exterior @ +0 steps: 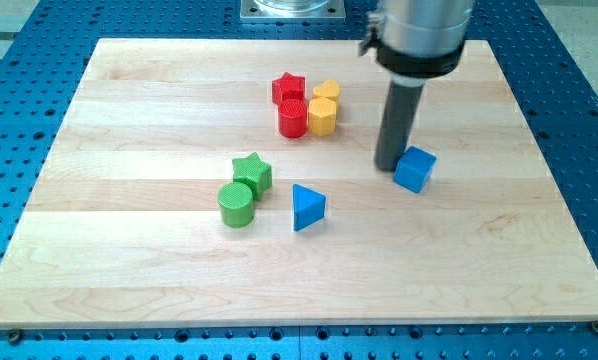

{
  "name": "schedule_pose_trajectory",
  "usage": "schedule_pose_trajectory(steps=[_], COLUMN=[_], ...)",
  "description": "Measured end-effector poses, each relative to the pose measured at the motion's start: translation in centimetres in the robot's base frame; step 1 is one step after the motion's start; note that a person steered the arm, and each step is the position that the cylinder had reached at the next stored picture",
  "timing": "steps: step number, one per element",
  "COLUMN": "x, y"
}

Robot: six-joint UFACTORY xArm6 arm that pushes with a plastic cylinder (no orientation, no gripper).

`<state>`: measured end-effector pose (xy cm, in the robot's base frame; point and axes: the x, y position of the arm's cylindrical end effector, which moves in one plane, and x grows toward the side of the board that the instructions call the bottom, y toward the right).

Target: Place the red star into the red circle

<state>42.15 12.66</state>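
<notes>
The red star (288, 87) lies near the board's top middle. The red circle (293, 118), a red cylinder, sits just below it, touching it. My tip (390, 165) is at the end of the dark rod, well to the right of and below the red pair. It stands right against the left side of the blue cube (415, 169).
A yellow hexagon block (322, 116) touches the red circle's right side, with a yellow heart-like block (326, 92) above it. A green star (252, 172) and green cylinder (236, 204) sit left of centre. A blue triangle (307, 207) lies below centre. The wooden board (129, 280) rests on a blue perforated table.
</notes>
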Motion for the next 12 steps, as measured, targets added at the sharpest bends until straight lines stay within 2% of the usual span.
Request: schedule_pose_trajectory(steps=[1,2,3,4,6,7,9,10,12], x=[-4.9,-10.5,-15.4,-17.1,-13.5,-11.9,-14.2,-12.7,-11.3], y=[2.2,1.2,-1.5,-6.0,-13.5,-14.7,-12.3,-12.5,-15.8])
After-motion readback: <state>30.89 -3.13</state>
